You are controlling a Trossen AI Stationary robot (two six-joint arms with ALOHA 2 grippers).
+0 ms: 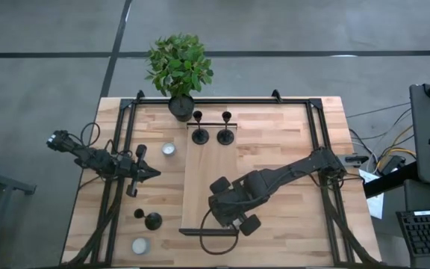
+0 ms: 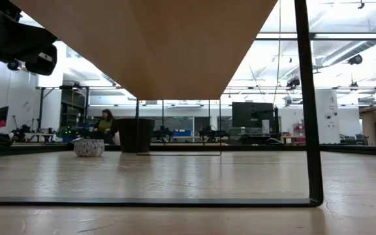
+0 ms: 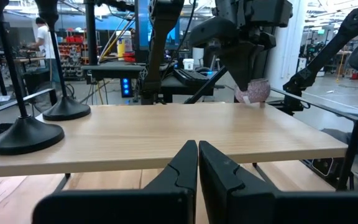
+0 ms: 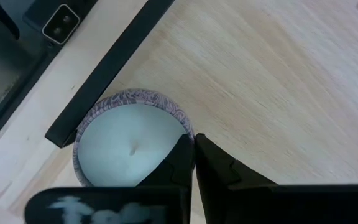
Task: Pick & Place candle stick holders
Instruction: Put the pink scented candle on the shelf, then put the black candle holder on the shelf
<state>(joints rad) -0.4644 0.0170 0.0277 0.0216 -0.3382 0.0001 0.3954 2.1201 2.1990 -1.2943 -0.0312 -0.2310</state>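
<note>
Two black candle stick holders (image 1: 200,134) (image 1: 226,134) stand on their disc bases at the far end of a raised wooden shelf (image 1: 207,168); they also show in the left wrist view (image 3: 23,134) (image 3: 67,111). A third holder (image 1: 153,220) stands on the table left of the shelf. My left gripper (image 1: 154,173) (image 3: 197,155) is shut and empty, left of the shelf. My right gripper (image 1: 219,217) (image 4: 193,146) is over the shelf's near left part, shut and empty, by a white candle with a patterned rim (image 4: 129,149) (image 3: 253,90). My right gripper has its fingertips at the candle's patterned rim. The fingers come from above, pointing down. The candle stands below them on the shelf, by the shelf's black edge bar (image 4: 104,68).
A black plant pot (image 1: 181,106) stands at the table's far edge behind the shelf. Two white tealights (image 1: 169,149) (image 1: 139,245) lie on the table left of the shelf. Black frame rails (image 1: 114,187) (image 1: 323,149) run along both table sides. A person (image 2: 104,124) sits in the room beyond.
</note>
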